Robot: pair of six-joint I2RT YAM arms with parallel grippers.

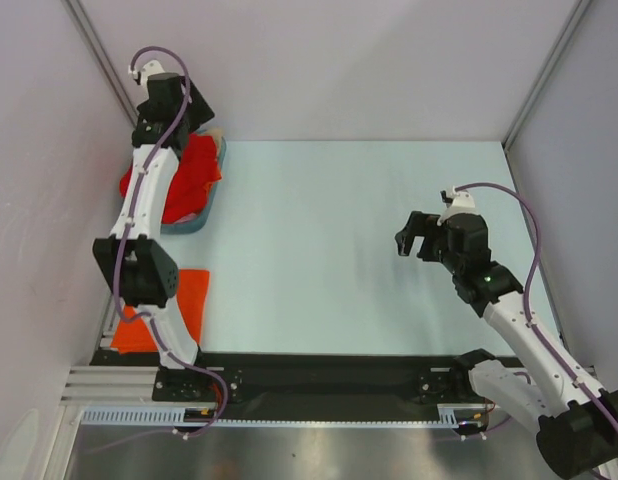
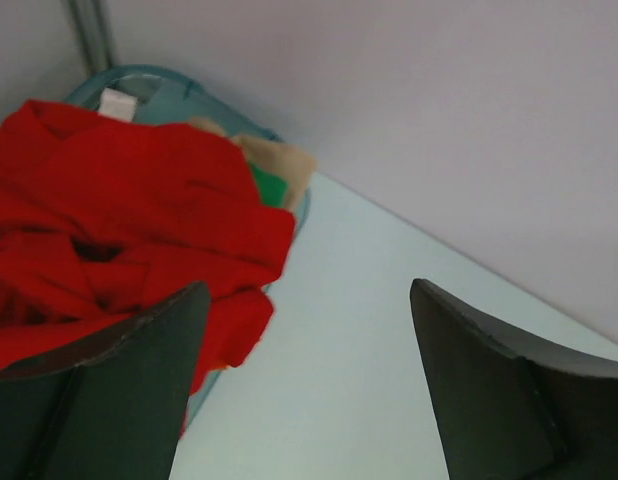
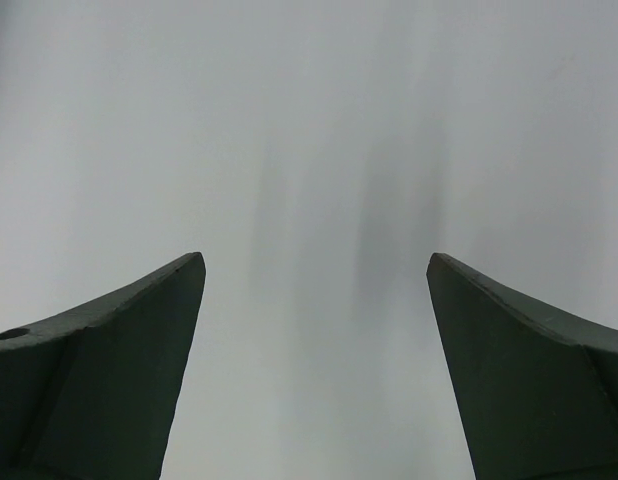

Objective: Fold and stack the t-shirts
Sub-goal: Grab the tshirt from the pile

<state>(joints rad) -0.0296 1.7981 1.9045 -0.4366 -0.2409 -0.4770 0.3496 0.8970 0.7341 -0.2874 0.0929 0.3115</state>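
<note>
A crumpled bright red t-shirt [image 1: 194,180] [image 2: 119,210] tops the pile in the blue-grey basket [image 1: 202,217] [image 2: 154,76] at the back left. Green [image 2: 270,187] and beige [image 2: 281,158] t-shirts peek out under it. My left gripper [image 2: 307,300] hangs open above the basket's right edge, holding nothing; its left finger [image 2: 139,370] overlaps the red cloth in the wrist view. A folded orange t-shirt [image 1: 192,298] lies flat at the near left, partly hidden by the left arm. My right gripper [image 1: 414,243] [image 3: 314,265] is open and empty above the bare table at the right.
Grey walls close in the table [image 1: 329,240] on the left, back and right, with metal posts [image 1: 99,50] in the back corners. A black rail [image 1: 329,375] with both arm bases runs along the near edge.
</note>
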